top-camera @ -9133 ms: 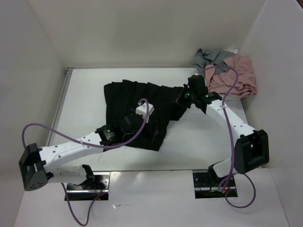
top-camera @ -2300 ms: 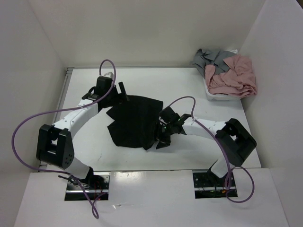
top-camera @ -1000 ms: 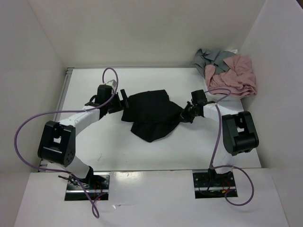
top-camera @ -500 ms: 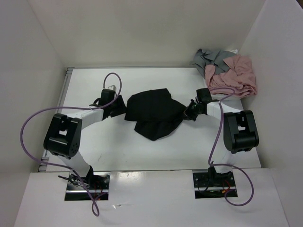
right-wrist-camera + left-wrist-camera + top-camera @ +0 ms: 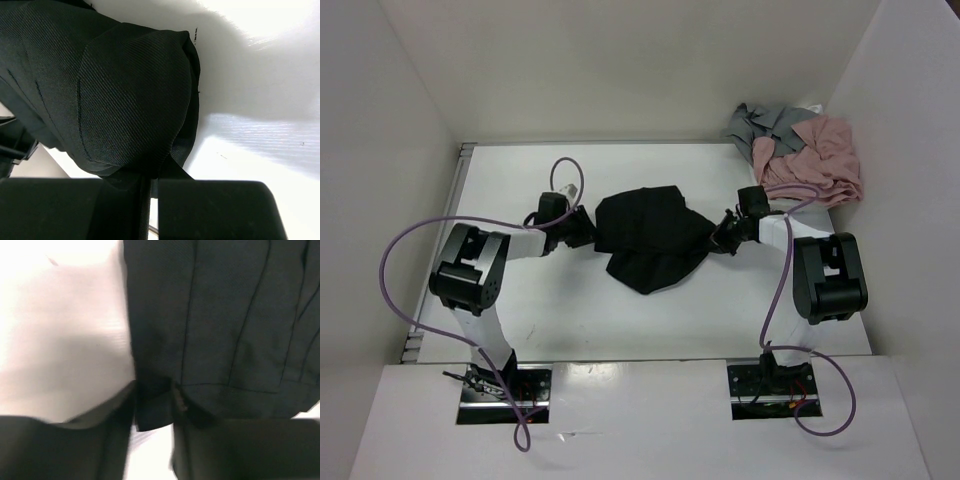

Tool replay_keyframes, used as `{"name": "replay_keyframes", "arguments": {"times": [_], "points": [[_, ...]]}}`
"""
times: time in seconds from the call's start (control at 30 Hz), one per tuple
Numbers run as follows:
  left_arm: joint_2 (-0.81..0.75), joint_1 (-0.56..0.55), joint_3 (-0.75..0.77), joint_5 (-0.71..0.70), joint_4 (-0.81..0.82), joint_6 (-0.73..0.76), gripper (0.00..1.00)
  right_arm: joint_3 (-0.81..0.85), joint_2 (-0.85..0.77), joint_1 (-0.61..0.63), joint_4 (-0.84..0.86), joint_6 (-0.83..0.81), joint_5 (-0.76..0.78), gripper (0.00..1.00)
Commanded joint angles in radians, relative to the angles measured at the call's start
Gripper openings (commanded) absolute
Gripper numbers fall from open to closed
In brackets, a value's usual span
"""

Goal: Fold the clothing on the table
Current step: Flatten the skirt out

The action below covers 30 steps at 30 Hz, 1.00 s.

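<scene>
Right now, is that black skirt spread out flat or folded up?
Neither: the black skirt lies doubled over in a rumpled heap on the table, layers overlapping unevenly, its right edge pinched by the right end effector.

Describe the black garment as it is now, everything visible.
The black garment is soft, twill-like fabric with pleat lines. It lies bunched in a rumpled heap on the table, not neatly folded. The right gripper pinches its right edge. At its left edge, a hem corner sits between the fingers of the left gripper.

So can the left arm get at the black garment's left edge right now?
Likely yes: the left gripper sits at the left edge of the clothing, with a fold between its fingers and nothing blocking.
</scene>
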Motion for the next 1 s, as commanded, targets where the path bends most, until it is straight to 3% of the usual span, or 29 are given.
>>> {"name": "replay_keyframes", "arguments": {"times": [0.0,0.03,0.07,0.3,0.6,0.8,0.97], "points": [[0.080,-0.006,-0.023,0.077,-0.038,0.002,0.34,0.032,-0.008,-0.009,0.019,-0.010,0.000,0.00],[0.090,-0.006,-0.014,0.077,-0.038,0.002,0.20,0.032,-0.008,-0.009,0.019,-0.010,0.000,0.00],[0.090,-0.006,-0.013,0.077,-0.038,0.002,0.00,0.032,-0.008,-0.009,0.019,-0.010,0.000,0.00],[-0.081,0.003,0.023,0.025,-0.151,0.002,0.00,0.032,-0.029,-0.009,0.009,-0.010,0.000,0.00],[-0.344,0.014,0.140,0.017,-0.300,0.029,0.00,0.216,-0.202,0.001,-0.142,-0.074,0.009,0.00],[-0.365,0.069,0.302,0.091,-0.325,0.029,0.00,0.427,-0.180,0.001,-0.248,-0.137,-0.016,0.00],[-0.275,0.147,0.473,0.171,-0.352,0.029,0.00,0.589,-0.088,-0.040,-0.259,-0.169,-0.086,0.00]]}}
